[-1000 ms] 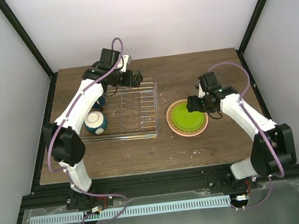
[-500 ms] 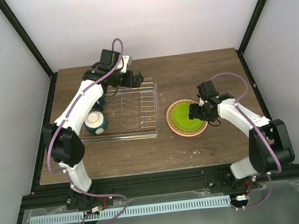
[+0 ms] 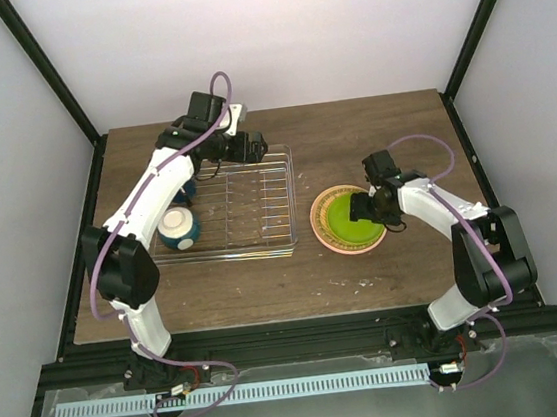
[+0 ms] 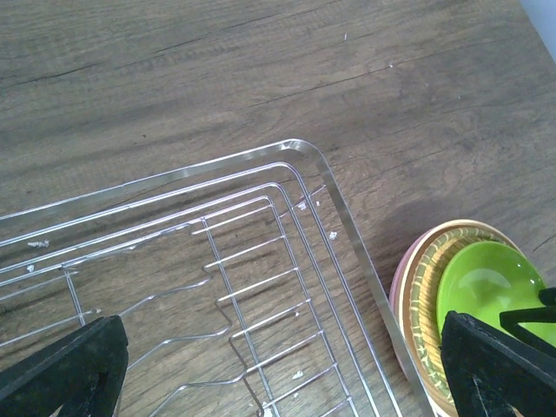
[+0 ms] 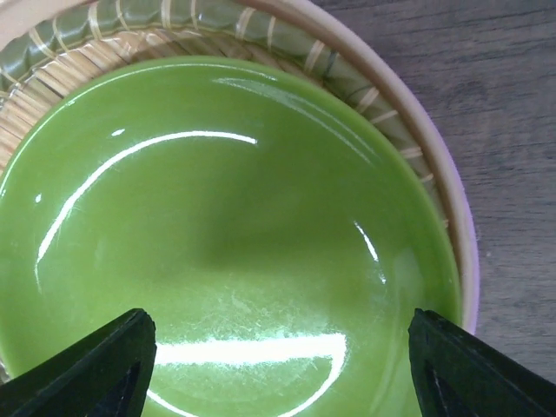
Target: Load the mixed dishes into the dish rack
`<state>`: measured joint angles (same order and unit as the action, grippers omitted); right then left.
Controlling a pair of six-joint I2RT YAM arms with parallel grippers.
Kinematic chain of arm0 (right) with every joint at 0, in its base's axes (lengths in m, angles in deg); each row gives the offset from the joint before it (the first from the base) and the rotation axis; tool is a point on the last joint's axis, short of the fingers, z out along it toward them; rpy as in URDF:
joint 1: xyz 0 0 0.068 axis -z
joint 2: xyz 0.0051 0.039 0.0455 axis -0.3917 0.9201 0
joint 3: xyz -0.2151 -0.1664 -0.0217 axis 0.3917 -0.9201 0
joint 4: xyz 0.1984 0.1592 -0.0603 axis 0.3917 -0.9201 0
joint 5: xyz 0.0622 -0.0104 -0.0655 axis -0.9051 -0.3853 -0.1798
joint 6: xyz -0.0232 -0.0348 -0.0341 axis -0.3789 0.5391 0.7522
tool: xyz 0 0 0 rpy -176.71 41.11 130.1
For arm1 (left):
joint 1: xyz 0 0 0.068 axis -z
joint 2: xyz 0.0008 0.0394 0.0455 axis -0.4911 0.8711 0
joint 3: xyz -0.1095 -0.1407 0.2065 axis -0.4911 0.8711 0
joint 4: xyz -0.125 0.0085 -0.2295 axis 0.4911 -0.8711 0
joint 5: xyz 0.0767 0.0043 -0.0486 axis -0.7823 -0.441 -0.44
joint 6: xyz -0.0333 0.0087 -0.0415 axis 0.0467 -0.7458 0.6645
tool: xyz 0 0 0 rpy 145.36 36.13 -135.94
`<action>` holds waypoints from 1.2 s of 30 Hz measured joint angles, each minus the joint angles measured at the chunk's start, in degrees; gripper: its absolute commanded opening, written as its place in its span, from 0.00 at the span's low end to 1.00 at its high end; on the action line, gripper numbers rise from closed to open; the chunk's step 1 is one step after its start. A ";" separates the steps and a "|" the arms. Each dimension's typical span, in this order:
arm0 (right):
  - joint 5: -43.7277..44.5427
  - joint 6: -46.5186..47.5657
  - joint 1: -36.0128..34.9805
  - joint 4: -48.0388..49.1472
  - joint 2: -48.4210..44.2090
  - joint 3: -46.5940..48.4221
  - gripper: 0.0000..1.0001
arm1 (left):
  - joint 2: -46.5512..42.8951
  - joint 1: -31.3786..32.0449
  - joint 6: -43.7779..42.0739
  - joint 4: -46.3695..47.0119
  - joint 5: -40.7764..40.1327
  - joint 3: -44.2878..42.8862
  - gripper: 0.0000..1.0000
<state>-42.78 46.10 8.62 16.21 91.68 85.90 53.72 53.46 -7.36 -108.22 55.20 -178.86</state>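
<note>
The glossy, round lime-green plate (image 5: 226, 234) lies on a cream plate (image 4: 421, 278) with a woven-looking striped rim, stacked on a salmon-pink plate (image 4: 398, 295) on the wood-grain table (image 3: 371, 138), right of the thin-barred silver wire dish rack (image 4: 347, 226). The right end effector (image 5: 278, 369) hangs spread over the green plate, and the left end effector (image 3: 250, 149) is spread above the rack's far right corner. At the rack's left end sits the teal-blue bowl (image 3: 178, 228), and the dark blue mug (image 3: 186, 191) is mostly hidden by the left arm.

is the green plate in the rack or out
Out: the lime-green plate lies flat atop the cream plate and salmon-pink plate on the table, right of the dish rack.
</note>
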 measured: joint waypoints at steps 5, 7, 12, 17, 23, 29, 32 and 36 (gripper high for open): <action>1.14 0.22 0.00 -1.51 -0.28 0.92 0.83 | 0.85 0.00 0.00 -0.46 0.00 -0.87 1.00; 1.57 0.22 0.00 -2.19 -0.76 1.27 0.83 | 0.96 0.00 0.00 -0.44 0.00 -0.94 1.00; 3.37 0.20 0.04 -3.61 -1.40 1.46 0.81 | 1.31 0.00 0.00 -0.52 0.00 -0.96 1.00; 4.39 0.15 0.24 -3.87 -1.40 1.27 0.73 | 1.51 0.00 0.00 -0.85 -0.04 -0.96 1.00; 4.50 0.44 0.50 -0.11 -1.42 -2.89 0.70 | 1.51 0.00 0.00 -0.90 -0.26 -0.96 1.00; 4.92 1.11 0.68 1.99 -1.40 -4.04 0.54 | 1.51 0.00 -0.17 -1.25 -0.94 -0.96 1.00; 5.11 1.22 0.83 2.91 -1.42 -4.26 0.48 | 1.51 0.00 -0.24 -1.31 -1.29 -0.96 1.00; 4.81 1.31 0.85 3.37 -1.42 -4.26 0.38 | 1.51 0.00 -0.39 -1.33 -1.40 -0.96 1.00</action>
<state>-37.97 47.41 9.47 19.58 90.26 81.64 55.23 53.46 -7.75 -109.55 53.80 -179.82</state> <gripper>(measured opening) 0.460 0.997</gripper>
